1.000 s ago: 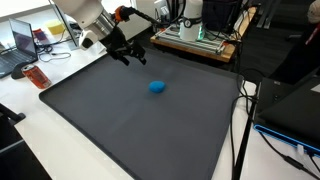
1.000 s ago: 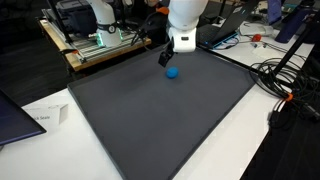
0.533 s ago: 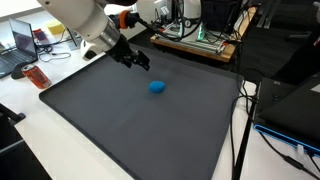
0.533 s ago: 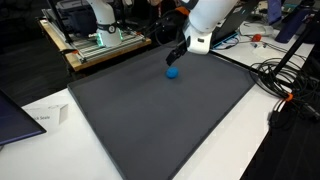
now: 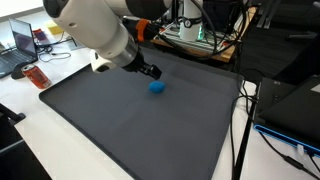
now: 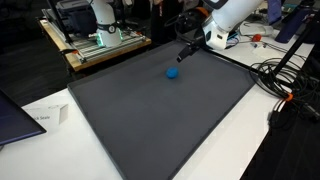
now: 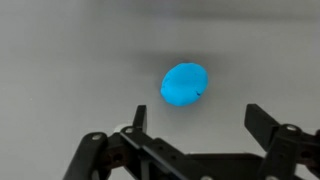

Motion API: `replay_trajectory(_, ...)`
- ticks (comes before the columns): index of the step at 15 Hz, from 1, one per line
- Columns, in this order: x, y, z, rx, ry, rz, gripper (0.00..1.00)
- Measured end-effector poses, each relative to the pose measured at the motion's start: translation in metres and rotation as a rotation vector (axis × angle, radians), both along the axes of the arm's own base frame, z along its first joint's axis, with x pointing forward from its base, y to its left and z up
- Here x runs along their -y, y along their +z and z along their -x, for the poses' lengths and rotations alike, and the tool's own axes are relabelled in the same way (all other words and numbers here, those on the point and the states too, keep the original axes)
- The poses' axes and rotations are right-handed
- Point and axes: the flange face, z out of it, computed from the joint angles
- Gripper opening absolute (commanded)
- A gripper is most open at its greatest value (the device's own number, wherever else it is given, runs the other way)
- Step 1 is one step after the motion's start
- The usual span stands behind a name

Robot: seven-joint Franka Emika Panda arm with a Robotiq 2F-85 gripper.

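A small blue ball (image 5: 157, 87) lies alone on the dark mat (image 5: 130, 130), toward its far side; it also shows as the ball (image 6: 172, 72) on the mat (image 6: 160, 120). My gripper (image 5: 148, 72) hangs well above the mat, near the ball, and the bulky white arm hides part of it. From the opposite side the gripper (image 6: 188, 50) appears behind the ball. In the wrist view the ball (image 7: 185, 85) lies just ahead of the gripper (image 7: 200, 120). Its two black fingers (image 7: 262, 122) stand wide open with nothing between them.
The mat covers a white table (image 6: 230, 150). A rack of electronics (image 5: 195, 35) stands behind the mat's far edge. A laptop (image 5: 22, 45) and an orange object (image 5: 35, 77) sit at one side, cables (image 6: 285, 85) and a paper (image 6: 40, 118) at others.
The arm has swung over and the gripper has come across toward the ball, still well above it. The jaws stayed open. The ball has not moved.
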Motion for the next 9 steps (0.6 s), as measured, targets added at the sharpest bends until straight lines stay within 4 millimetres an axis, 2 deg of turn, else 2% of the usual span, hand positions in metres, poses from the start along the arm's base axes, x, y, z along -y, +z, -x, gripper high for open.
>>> replay_trajectory(9, -0.087, -0.015, 0.006, 0.038, 0.069, 0.293, 1.0)
